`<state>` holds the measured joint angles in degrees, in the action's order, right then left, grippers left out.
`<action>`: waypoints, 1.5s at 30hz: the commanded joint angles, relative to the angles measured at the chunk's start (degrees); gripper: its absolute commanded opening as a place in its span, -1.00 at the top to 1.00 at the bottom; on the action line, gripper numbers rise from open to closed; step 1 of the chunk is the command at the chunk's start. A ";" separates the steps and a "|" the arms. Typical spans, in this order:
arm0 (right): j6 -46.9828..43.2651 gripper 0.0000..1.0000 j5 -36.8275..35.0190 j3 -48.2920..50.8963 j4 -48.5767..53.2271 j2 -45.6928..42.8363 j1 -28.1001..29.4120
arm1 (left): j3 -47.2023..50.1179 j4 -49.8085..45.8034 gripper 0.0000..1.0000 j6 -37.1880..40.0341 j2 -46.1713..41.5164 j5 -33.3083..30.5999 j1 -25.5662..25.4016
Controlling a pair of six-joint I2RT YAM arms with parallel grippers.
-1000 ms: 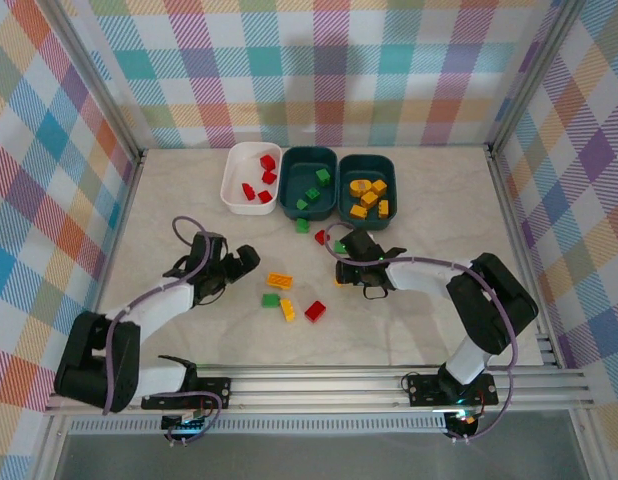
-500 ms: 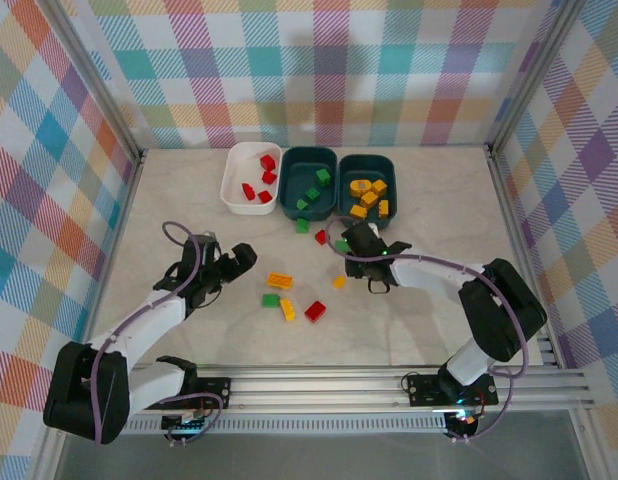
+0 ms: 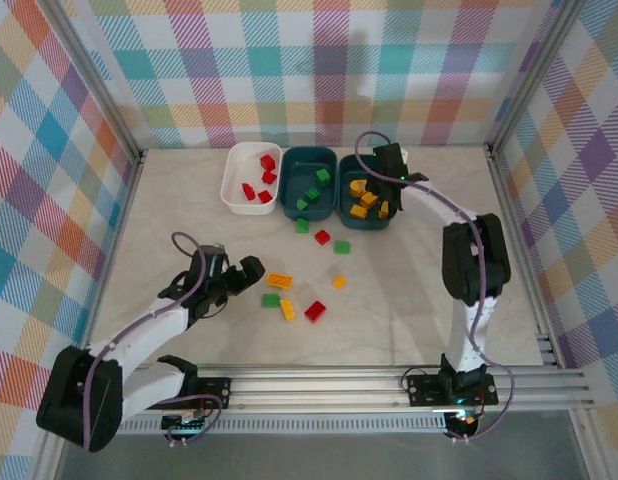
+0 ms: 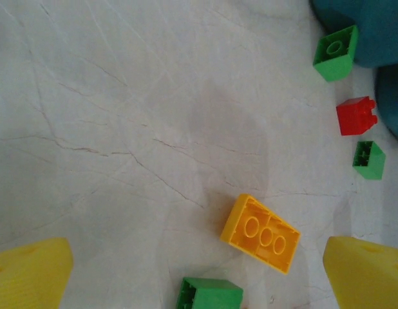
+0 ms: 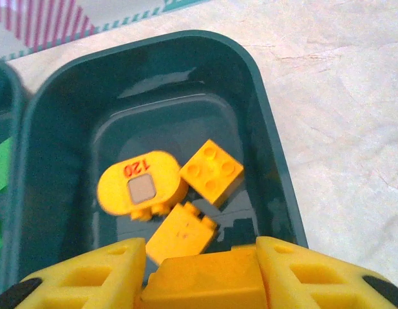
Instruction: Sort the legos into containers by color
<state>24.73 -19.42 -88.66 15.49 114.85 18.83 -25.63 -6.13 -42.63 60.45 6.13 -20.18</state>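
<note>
**A:** While the right gripper (image 5: 200, 261) is hanging over the right-hand dark teal plastic bin (image 5: 266, 122), what is it carrying?

**B:** It is clamping a small yellow studded plastic brick (image 5: 199, 283), its fingers closed to the brick's width. Other yellow bricks (image 5: 210, 168) are lying directly beneath it, so it seems to be positioning for a colour-matched drop.

**A:** And the left gripper (image 3: 247, 270)?

**B:** It is hovering with its jaws spread wide, holding nothing. A yellow oblong plastic brick (image 4: 261, 233) is lying on the table (image 4: 122, 129) just ahead, between its fingers, and a green plastic brick (image 4: 208, 295) is lying nearer. It is probably lining up the next pick.
</note>
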 commanded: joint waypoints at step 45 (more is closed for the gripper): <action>-14.56 -0.59 10.93 5.50 5.74 5.86 36.39 | 5.26 -11.18 -1.00 -6.23 -7.92 -7.64 13.93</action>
<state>11.51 -8.58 -81.17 20.51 118.93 55.20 -20.80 -16.43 -48.31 53.21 -2.42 -6.96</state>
